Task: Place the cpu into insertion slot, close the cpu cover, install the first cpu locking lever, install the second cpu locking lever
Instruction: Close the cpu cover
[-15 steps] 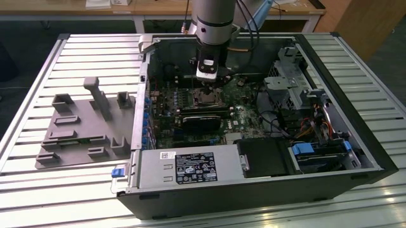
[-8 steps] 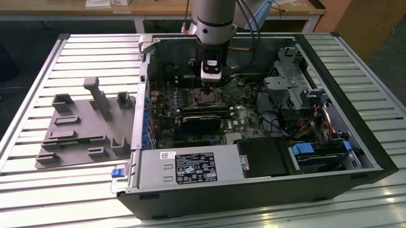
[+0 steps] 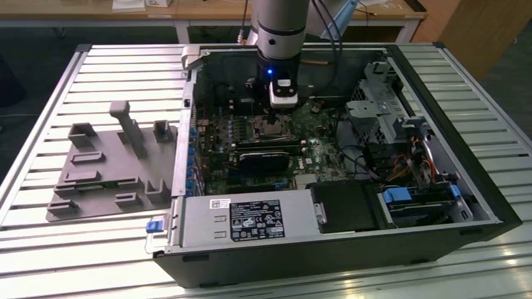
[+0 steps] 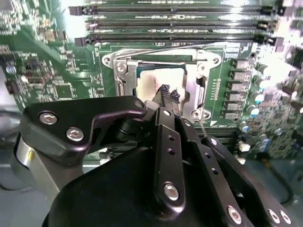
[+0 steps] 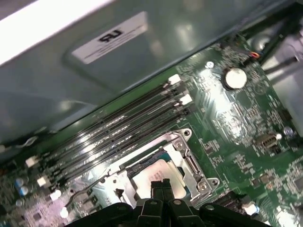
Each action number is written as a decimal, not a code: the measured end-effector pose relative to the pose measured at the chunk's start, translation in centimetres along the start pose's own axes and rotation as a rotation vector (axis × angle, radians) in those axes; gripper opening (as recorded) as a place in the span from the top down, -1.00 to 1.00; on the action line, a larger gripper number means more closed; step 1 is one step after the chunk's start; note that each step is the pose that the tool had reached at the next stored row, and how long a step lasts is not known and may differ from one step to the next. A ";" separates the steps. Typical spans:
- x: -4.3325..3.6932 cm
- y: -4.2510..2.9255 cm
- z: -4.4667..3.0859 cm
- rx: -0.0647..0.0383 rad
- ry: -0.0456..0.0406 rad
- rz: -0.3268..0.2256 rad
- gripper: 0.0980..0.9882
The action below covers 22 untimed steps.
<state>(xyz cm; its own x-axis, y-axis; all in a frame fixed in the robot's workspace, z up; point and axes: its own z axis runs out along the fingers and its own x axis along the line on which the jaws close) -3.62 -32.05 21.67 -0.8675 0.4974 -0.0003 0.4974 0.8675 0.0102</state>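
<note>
In the second wrist view the black body of the tool (image 4: pixel 168 94) lies across the near side of the insertion slot (image 4: pixel 120 80), hiding that rim and the near edge of the cpu (image 4: pixel 154 80), and the body itself runs off the picture's lower edge. In the first wrist view its fingers (image 5: pixel 156 189) are cut off the same way. In the exterior view the arm (image 3: pixel 278 25) is cut by the top edge, and the insertion slot beneath it is too small to make out in detail.

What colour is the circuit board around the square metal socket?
Green circuit board; first wrist view shows it best.
</note>
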 end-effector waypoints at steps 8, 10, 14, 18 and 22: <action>0.00 0.00 0.03 0.000 0.0015 -0.145 0.99; 0.00 0.00 0.03 0.000 0.0019 -0.181 0.99; 0.00 0.00 0.04 0.000 0.0026 -0.254 0.99; 0.00 0.00 0.06 0.000 0.0033 -0.328 0.99; 0.00 0.00 0.07 0.000 0.0041 -0.400 0.99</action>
<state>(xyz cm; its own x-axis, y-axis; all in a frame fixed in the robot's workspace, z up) -3.62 -32.05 21.60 -0.9927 0.1208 -0.0002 0.1207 0.9926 0.0103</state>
